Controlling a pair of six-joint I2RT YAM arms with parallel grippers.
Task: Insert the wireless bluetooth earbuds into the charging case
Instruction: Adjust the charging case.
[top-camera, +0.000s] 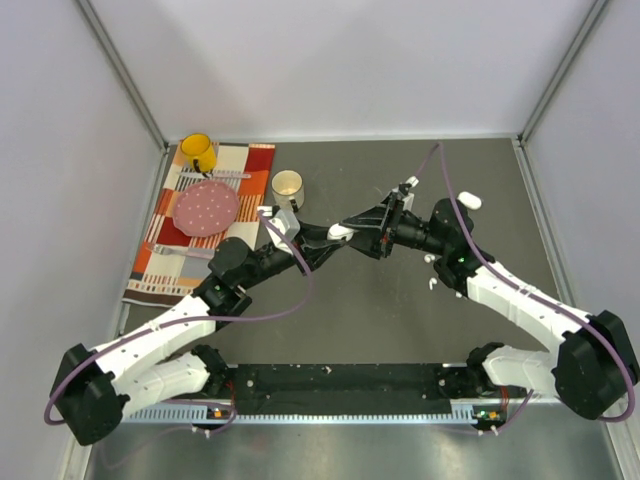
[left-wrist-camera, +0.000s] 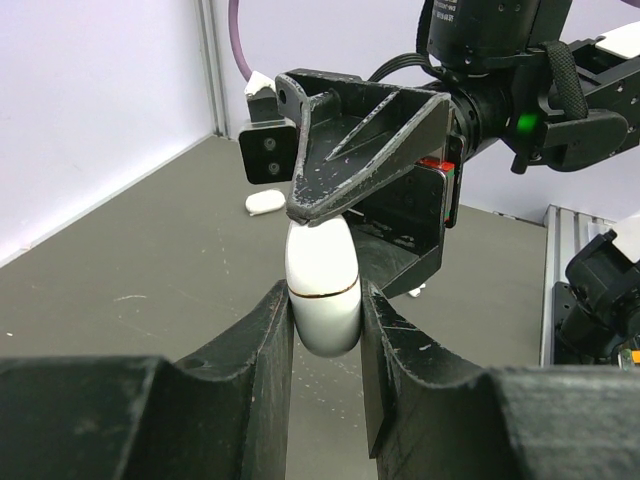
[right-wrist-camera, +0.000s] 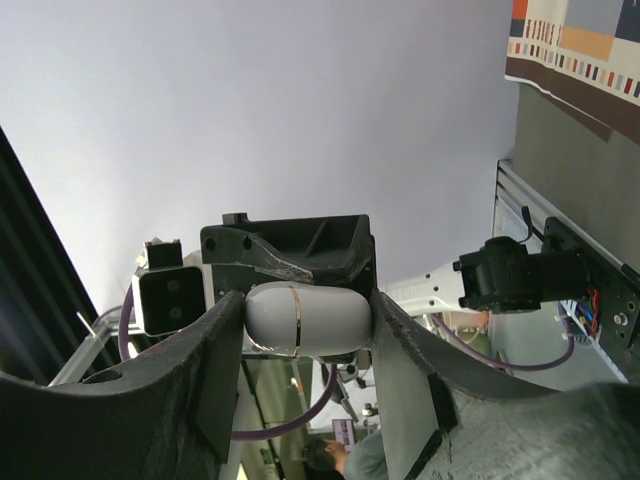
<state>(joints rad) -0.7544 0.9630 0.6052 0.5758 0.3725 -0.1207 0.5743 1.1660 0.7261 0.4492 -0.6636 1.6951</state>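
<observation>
Handover step, we judge: our left gripper (left-wrist-camera: 325, 295) clenches the shut case (left-wrist-camera: 322, 275); our right gripper (right-wrist-camera: 308, 305), from three o'clock, grasps it across both ends. Next: open the left gripper.

Two robot arms, the left arm (top-camera: 170, 330) and the right arm (top-camera: 520, 300), carry two grippers, the left gripper (left-wrist-camera: 325, 335) and the right gripper (right-wrist-camera: 305, 320). Two white pebble-like cases: the charging case (top-camera: 341, 231) at centre frame, a second case (top-camera: 468, 200) at right. Two tiny white earbuds (top-camera: 430, 258) right of centre. Upper left: one yellow mug (top-camera: 198, 152), one cream cup (top-camera: 287, 184), one pink plate (top-camera: 207, 207), one patterned placemat (top-camera: 150, 270), two pale utensils (top-camera: 228, 176).
</observation>
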